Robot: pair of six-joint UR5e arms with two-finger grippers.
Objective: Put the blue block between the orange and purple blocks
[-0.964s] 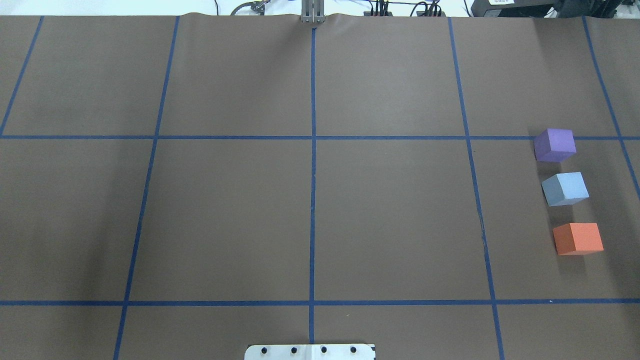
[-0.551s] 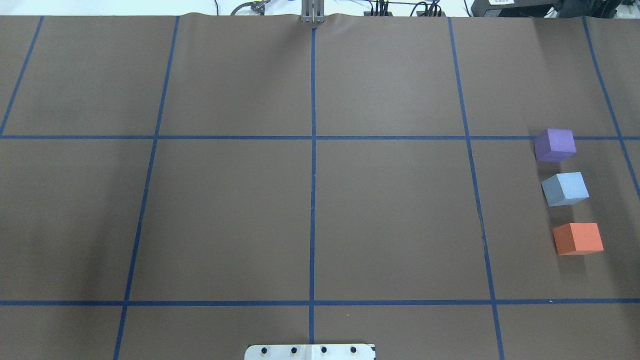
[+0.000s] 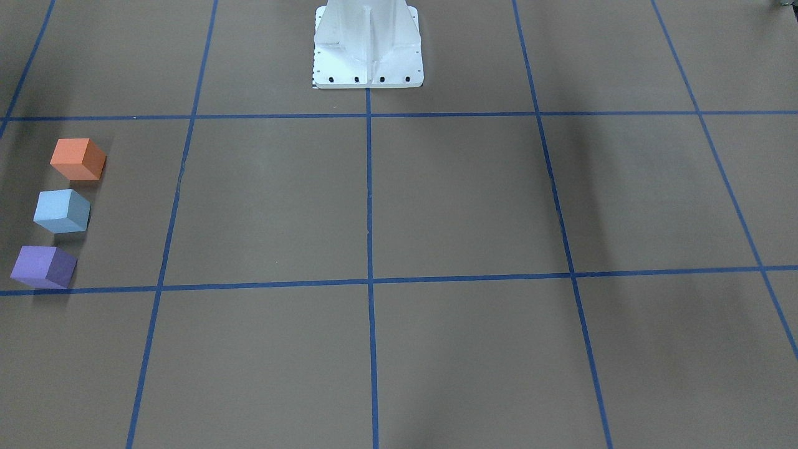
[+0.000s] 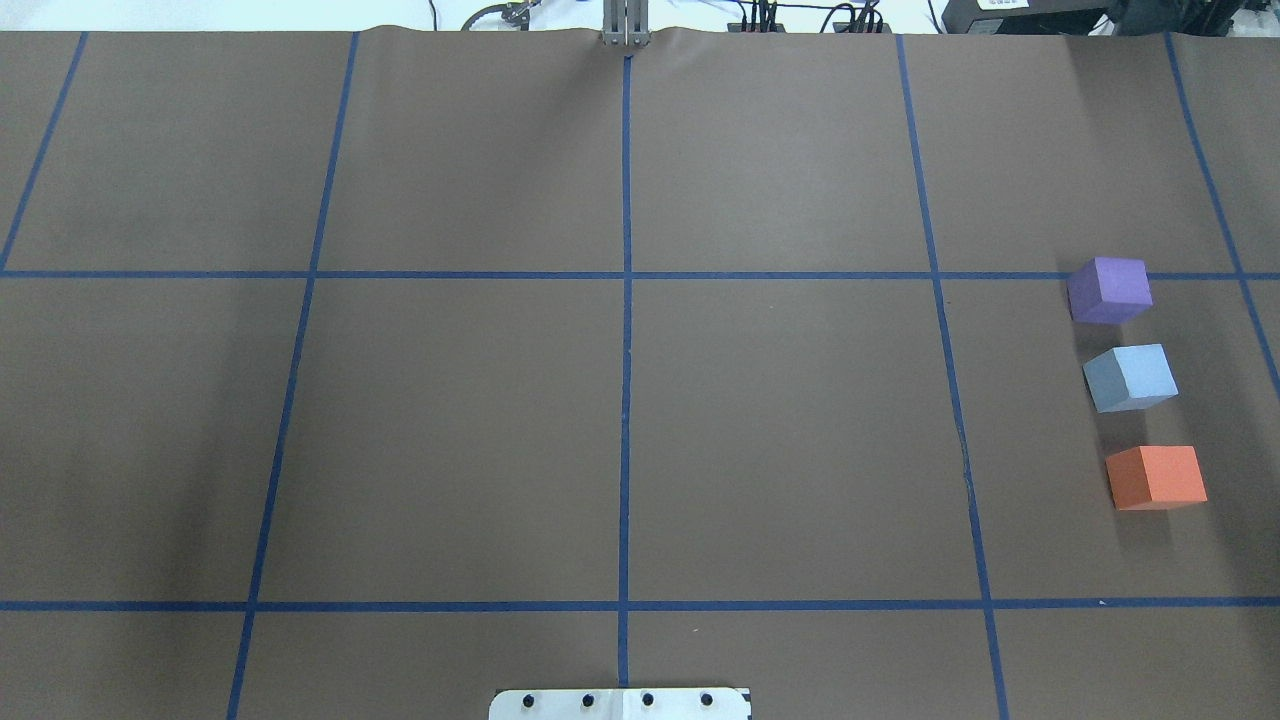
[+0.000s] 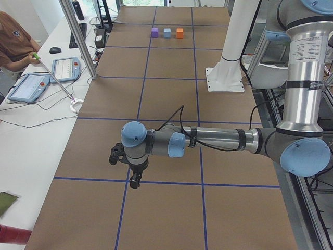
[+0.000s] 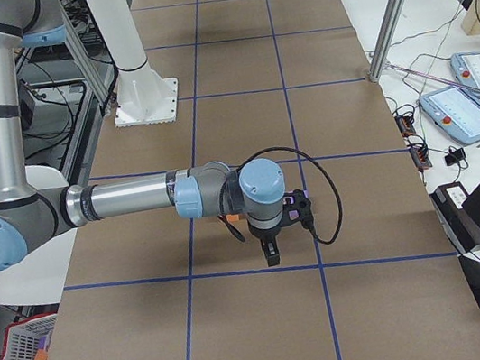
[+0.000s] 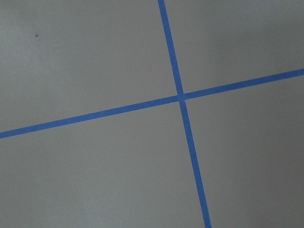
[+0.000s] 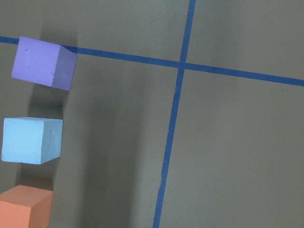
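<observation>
The blue block point(image 4: 1130, 378) sits on the table point(image 4: 640, 420) between purple block point(image 4: 1109, 290) and orange block point(image 4: 1156, 477) — touching neither. My left tool point(image 5: 134, 183) and right tool point(image 6: 272, 256) hover above the table — open or closed, I cannot tell.

arm links point(image 5: 218, 139): polished silver tubes
joint caps point(image 5: 134, 134): light blue, round, on grey housings
cable point(image 6: 274, 150): black, looping beside the wrist
left gripper point(image 5: 134, 183): black
right gripper point(image 6: 271, 257): black
pedestal point(image 3: 368, 31): white, ribbed column
base plate point(image 4: 620, 705): white, four dark screws along its edge
label point(image 5: 304, 49): fine print on the upright link
</observation>
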